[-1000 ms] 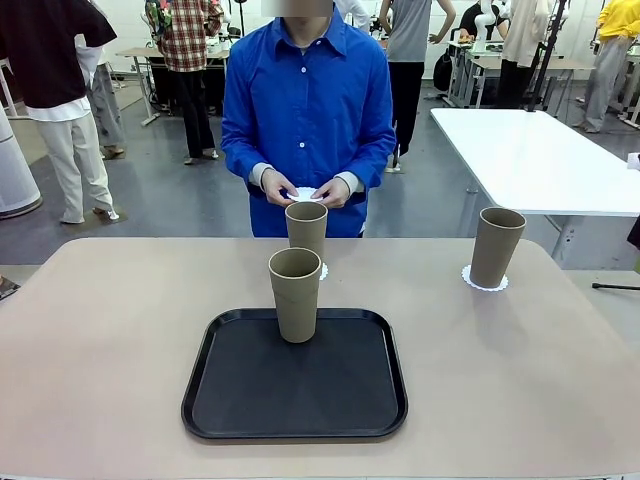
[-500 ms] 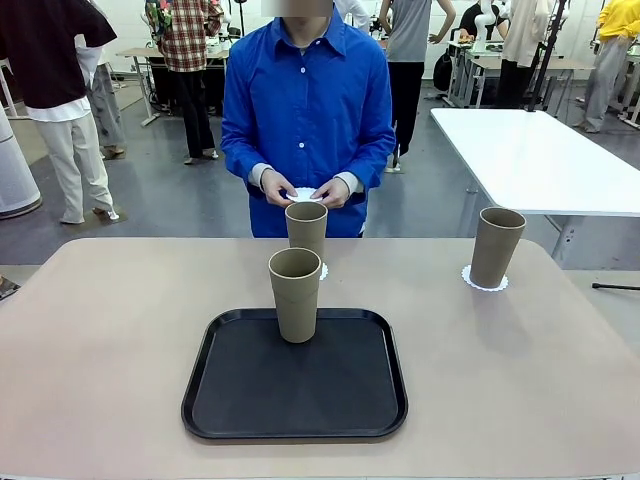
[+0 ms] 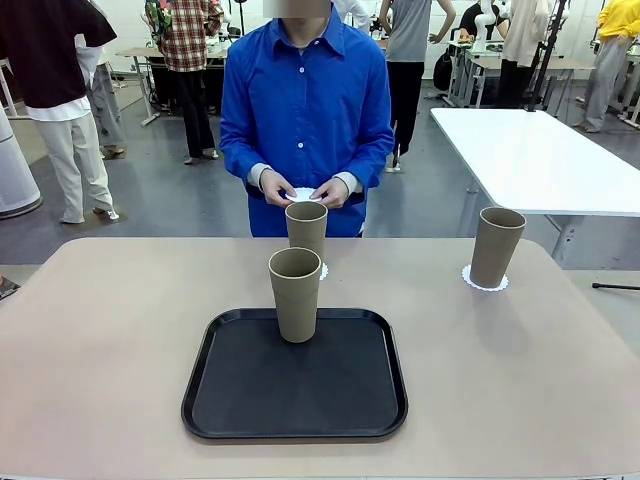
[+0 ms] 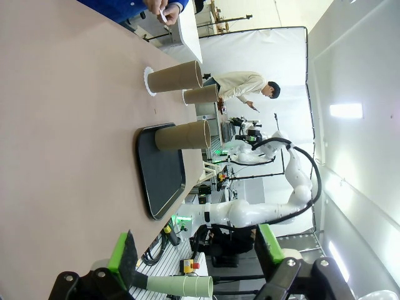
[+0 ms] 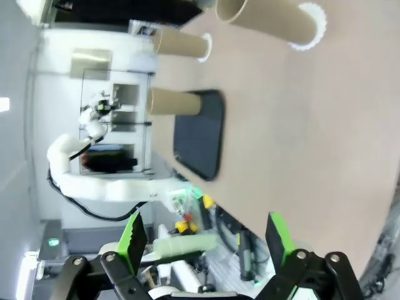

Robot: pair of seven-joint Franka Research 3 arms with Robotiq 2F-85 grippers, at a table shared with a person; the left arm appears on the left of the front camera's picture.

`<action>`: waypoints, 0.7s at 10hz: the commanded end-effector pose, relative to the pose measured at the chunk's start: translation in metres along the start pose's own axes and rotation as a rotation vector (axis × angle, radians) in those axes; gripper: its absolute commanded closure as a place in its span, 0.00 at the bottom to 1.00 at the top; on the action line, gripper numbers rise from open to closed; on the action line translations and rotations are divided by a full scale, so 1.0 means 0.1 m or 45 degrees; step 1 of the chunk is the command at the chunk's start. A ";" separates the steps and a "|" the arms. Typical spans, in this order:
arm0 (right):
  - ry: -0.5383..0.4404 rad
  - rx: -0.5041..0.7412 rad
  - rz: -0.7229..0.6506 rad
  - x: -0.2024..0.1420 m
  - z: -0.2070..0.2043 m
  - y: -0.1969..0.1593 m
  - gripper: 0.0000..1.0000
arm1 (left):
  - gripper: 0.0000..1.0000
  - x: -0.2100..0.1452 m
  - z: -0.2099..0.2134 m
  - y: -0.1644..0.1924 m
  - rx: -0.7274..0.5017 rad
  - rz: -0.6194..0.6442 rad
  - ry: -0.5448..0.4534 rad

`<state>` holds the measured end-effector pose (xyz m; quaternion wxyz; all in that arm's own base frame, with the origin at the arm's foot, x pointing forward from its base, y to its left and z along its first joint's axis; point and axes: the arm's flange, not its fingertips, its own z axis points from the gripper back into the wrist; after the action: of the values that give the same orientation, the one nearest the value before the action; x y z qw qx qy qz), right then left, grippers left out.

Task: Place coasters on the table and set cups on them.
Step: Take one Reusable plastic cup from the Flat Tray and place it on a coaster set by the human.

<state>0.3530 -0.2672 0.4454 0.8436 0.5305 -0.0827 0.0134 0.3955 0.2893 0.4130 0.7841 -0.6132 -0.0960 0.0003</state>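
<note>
Surface [image 3: 90,330]: wide tan top carrying the tray and all three cups. The stretch to my left is bare, and I judge that is where the last setting goes.
Person [image 3: 305,110]: stands at the far edge in a blue shirt, facing me across the surface.
Tray [image 3: 295,400]: black, near my edge at centre. I read it as the staging spot the cups are drawn from.
Tray cup [image 3: 295,294]: upright at the far end of the tray with no coaster under it, so not yet served.
Middle cup [image 3: 306,228]: upright beyond the tray, just in front of the person. It stands on the middle coaster [image 3: 323,271], of which a scalloped sliver shows at its base.
Right cup [image 3: 497,247]: upright near the far right edge, centred on the right coaster [image 3: 484,281], whose rim shows all round the base.
Left gripper [image 4: 195,253]: fingers spread wide, nothing between them. It is held high and back from the surface.
Right gripper [image 5: 205,240]: likewise parted and empty, off the near edge, leaving the person room.
Person's hands: one hand [image 3: 278,187] and the other hand [image 3: 332,191] meet at waist height, pinching the last coaster [image 3: 306,194].
Last coaster: white disc held above the surface, apparently readied for laying down.
Progress: two of three settings done, by my judgement.
</note>
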 end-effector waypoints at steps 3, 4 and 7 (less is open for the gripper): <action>0.019 0.118 -0.094 0.18 0.22 -0.51 0.00 | 0.00 0.01 0.01 -0.03 -0.010 0.002 -0.014; 0.013 0.139 -0.100 0.19 0.23 -0.61 0.00 | 0.00 0.01 0.01 -0.03 -0.010 0.002 -0.014; -0.045 0.135 -0.067 0.20 0.25 -0.72 0.00 | 0.00 0.01 0.01 -0.03 -0.010 0.002 -0.014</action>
<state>0.3722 -0.3209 0.3928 0.8168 0.5728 -0.0648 -0.0239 0.3955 0.2893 0.4130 0.7841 -0.6132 -0.0960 0.0003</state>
